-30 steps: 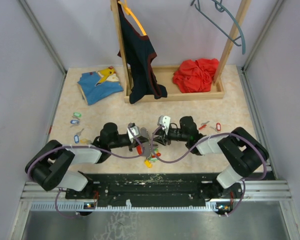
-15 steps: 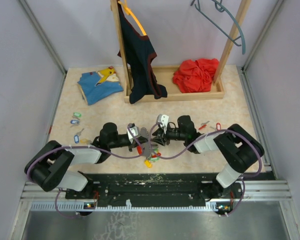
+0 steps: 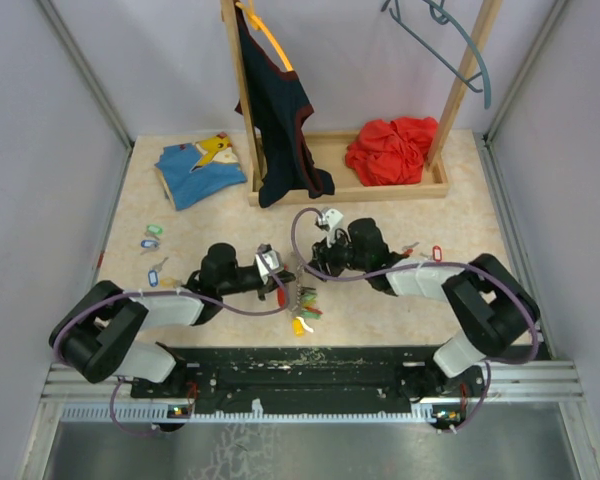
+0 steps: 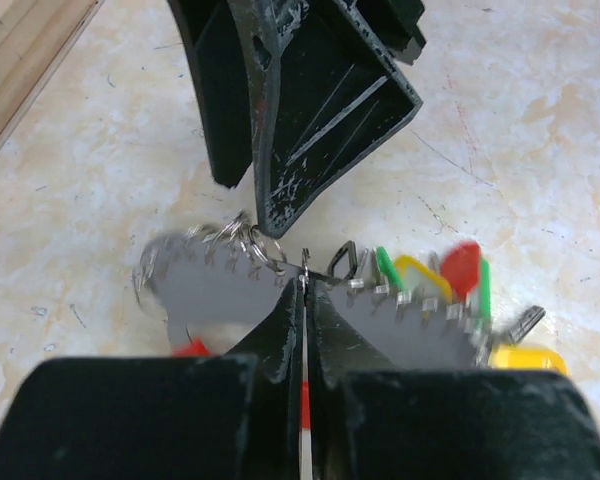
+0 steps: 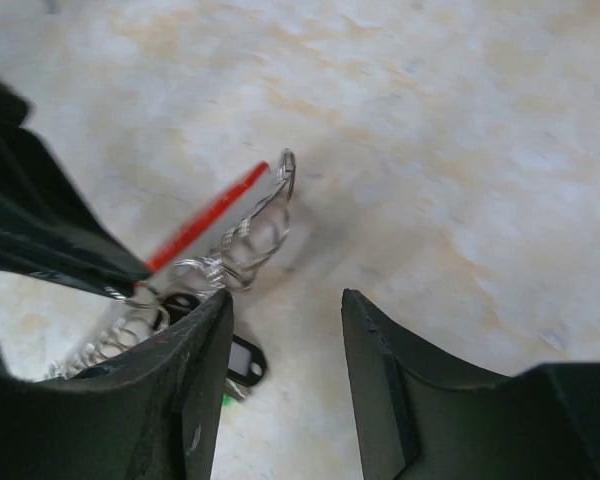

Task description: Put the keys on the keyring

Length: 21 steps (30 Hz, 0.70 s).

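Beige marbled bench (image 3: 210, 225) floors a white-walled cell, and the work sits near the middle of its near edge. The left hand (image 4: 305, 290) is pinched fully closed on the keyring (image 4: 242, 236), with a bunch of tagged keys (image 4: 430, 290) in green, yellow and red spread beside it that appear threaded on already. Whether the bunch rests on the bench I cannot tell. The right hand (image 5: 285, 305) stands partly open just beside the ring's silver coils, with nothing between its fingers. To do this step well, I judge it should fetch one loose key and bring the key's eye to the ring's split end. It can then work the key along the coil with the left hand holding the ring steady. The crowded bunch may snag there. Loose keys (image 3: 152, 240) lie by the left edge, and more keys (image 3: 420, 252) toward the right edge beside the right arm, all well apart from the ring. Along the far edge stand a wooden rack (image 3: 380, 192) with a dark garment (image 3: 278, 110), a red cloth (image 3: 390, 148) and a blue cloth (image 3: 195, 165), none in the way.
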Available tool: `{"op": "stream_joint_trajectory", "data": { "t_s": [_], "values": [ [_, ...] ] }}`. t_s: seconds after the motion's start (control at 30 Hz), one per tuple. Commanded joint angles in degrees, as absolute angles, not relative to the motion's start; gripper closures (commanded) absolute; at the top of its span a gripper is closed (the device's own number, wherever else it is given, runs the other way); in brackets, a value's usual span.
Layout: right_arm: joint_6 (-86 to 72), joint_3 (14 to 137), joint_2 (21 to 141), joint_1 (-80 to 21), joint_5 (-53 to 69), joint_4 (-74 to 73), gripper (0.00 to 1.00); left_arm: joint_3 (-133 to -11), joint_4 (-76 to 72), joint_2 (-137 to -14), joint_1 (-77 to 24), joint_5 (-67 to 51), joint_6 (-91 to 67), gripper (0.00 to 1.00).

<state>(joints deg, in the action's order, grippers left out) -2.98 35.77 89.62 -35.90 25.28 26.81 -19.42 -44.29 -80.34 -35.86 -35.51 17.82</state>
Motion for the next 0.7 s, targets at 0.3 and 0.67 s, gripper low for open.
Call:
{"op": "stream_joint_trajectory", "data": {
  "t_s": [0.3, 0.67],
  "values": [
    [-9.0, 44.3, 77.5, -34.1, 0.7, -5.5, 0.40, -23.7, -38.0, -80.0, -35.9, -31.5, 14.9, 1.00],
    [-15.8, 48.4, 77.4, -25.0, -15.3, -17.6, 0.40, -24.8, -34.0, -79.4, -36.0, -24.5, 14.0, 1.00]
  ]
}}
